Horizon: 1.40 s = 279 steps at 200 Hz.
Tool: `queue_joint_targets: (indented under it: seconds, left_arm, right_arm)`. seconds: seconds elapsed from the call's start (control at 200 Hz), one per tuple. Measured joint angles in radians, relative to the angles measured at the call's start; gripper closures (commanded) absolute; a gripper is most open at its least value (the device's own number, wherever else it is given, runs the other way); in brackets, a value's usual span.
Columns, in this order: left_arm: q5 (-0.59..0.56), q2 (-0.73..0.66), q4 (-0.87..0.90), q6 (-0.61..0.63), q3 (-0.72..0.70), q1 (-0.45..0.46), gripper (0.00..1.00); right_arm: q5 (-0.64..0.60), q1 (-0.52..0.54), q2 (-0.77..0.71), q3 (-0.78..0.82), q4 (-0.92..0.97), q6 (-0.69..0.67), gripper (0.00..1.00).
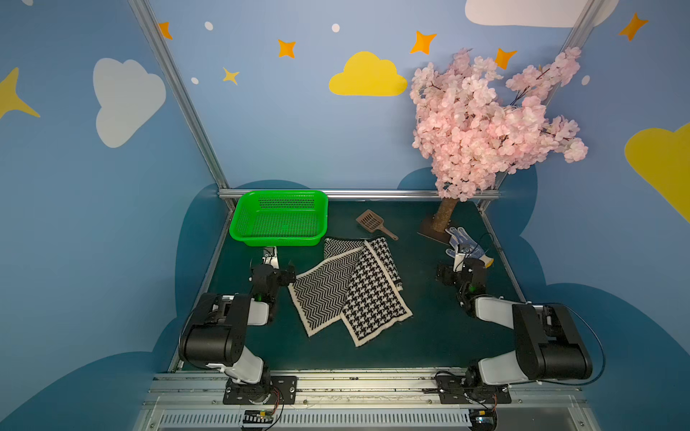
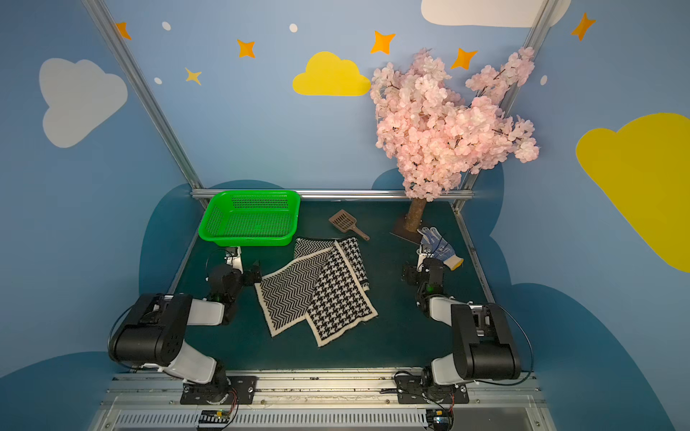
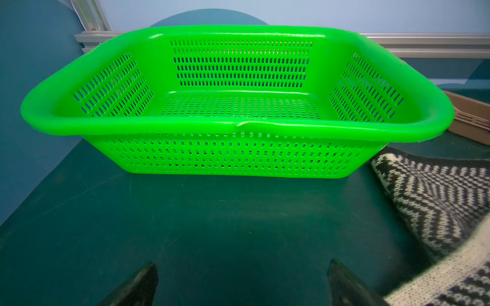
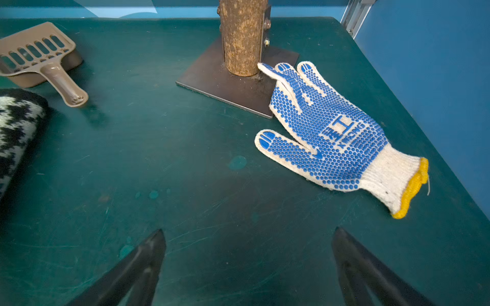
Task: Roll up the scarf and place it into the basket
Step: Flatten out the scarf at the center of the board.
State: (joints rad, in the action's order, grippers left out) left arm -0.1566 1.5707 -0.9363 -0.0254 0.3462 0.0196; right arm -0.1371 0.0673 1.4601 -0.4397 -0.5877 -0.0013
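Note:
The black-and-white scarf [image 1: 351,287] [image 2: 317,287] lies flat mid-table, folded into a V. One strip shows its zigzag face, the other its houndstooth face, and the fold lies by the basket's near right corner. The empty green basket [image 1: 276,241] [image 2: 246,241] stands at the back left. My left gripper [image 1: 269,254] [image 2: 233,255] [image 3: 242,263] is open and empty over bare mat, just in front of the basket [image 3: 238,124] and left of the scarf [image 3: 434,201]. Over at the right, my right gripper [image 1: 458,257] [image 2: 423,257] [image 4: 249,230] also stands open and empty, with the scarf's edge [image 4: 18,124] off to its side.
A brown slotted scoop [image 1: 373,222] [image 4: 39,58] lies behind the scarf. A blue-dotted white glove [image 1: 466,244] [image 4: 328,137] rests against the base plate of a pink blossom tree [image 1: 485,123] at the back right, its trunk [image 4: 242,37] just beyond my right gripper. Blue walls enclose the table.

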Motion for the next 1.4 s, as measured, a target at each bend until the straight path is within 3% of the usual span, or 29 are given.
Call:
queue_joint_targets:
  seconds: [0.981, 1.081, 1.211, 1.397]
  left_arm:
    - [0.01, -0.005, 0.011, 0.007, 0.002, -0.003, 0.0]
    - [0.01, -0.044, 0.09, 0.016, 0.032, 0.003, 0.0]
    - [-0.002, -0.155, 0.222, 0.03, 0.101, 0.023, 0.0]
    - [-0.023, -0.336, 0.477, -0.052, 0.238, 0.075, 0.0]
  right_arm:
    - [-0.026, 0.0, -0.008, 0.0, 0.0, 0.004, 0.03]
    - [-0.073, 0.022, -0.047, 0.001, -0.003, -0.003, 0.03]
    - [-0.088, 0.057, -0.24, -0.026, 0.1, 0.01, 0.03]
    - [-0.107, 0.205, -0.374, -0.236, 0.359, 0.081, 0.03]
